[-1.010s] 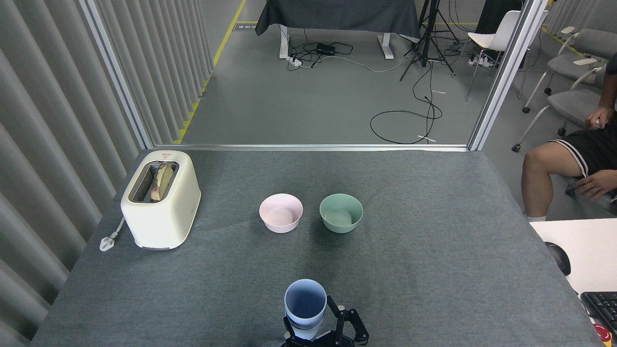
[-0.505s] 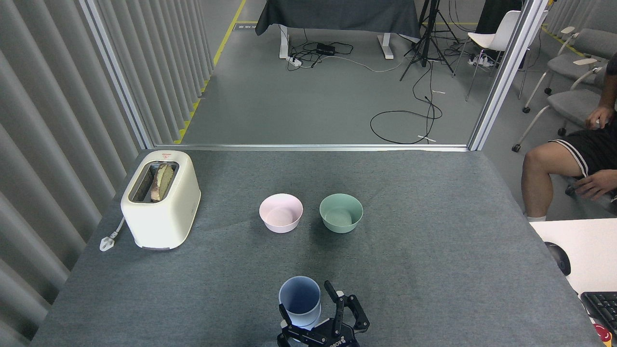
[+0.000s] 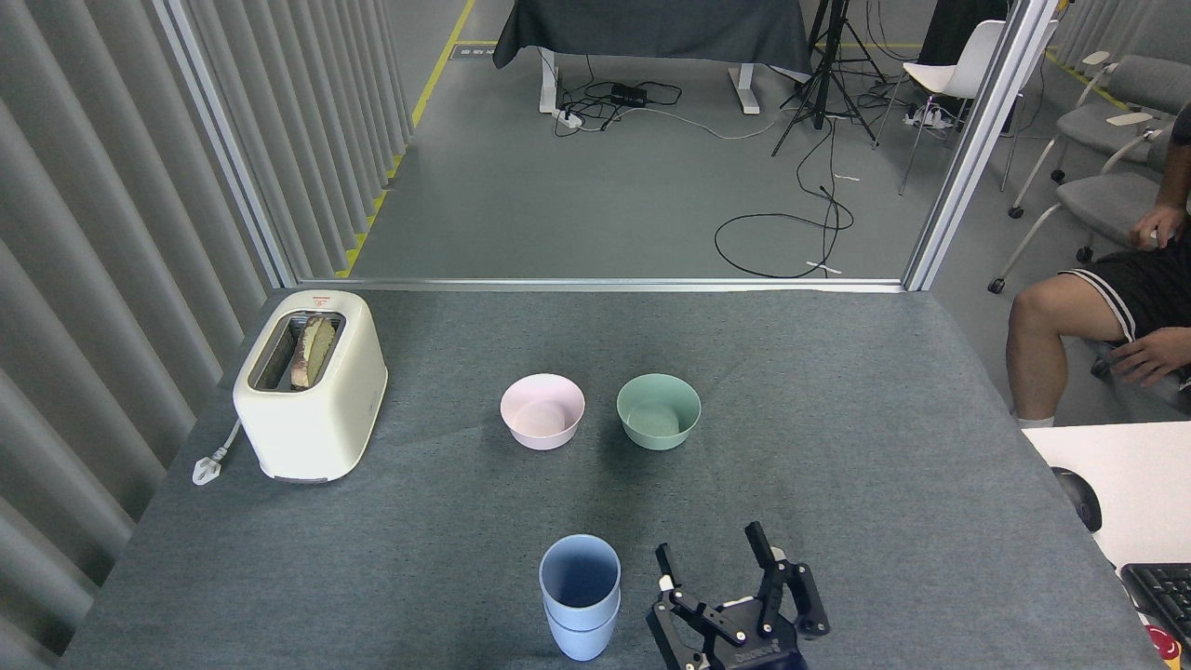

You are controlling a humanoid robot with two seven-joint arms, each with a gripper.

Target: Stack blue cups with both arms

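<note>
Cups first: the blue cups [image 3: 581, 596] now stand nested on the counter [image 3: 837, 465], one pale rim showing just below the other, upright near the front edge. Half a second ago my right hand [image 3: 712, 549] was wrapped about them; it has since slid off to their right and now sits just beside the stack, not touching it, with its two black claw-like fingers [image 3: 761, 547] spread well apart and nothing between them. My left hand is out of view.

The cups are matte plastic, handleless, tapering toward the base. The counter is covered in a grey, felt-like cloth. Behind the stack stand a pink bowl [image 3: 542, 411] and a mint-green bowl [image 3: 658, 410], both smooth and round, side by side but apart; neither has moved. At the far left sits a cream toaster [image 3: 311, 383] with rounded corners and a slice of bread [image 3: 310, 351] upright in its slot (a small red mark on its top is too small to read). Its white plug [image 3: 208, 465] lies on the cloth beside it. Pale lettering on my hand's base is blurred beyond reading. A person's leg [image 3: 1061, 335] shows at the right edge.
</note>
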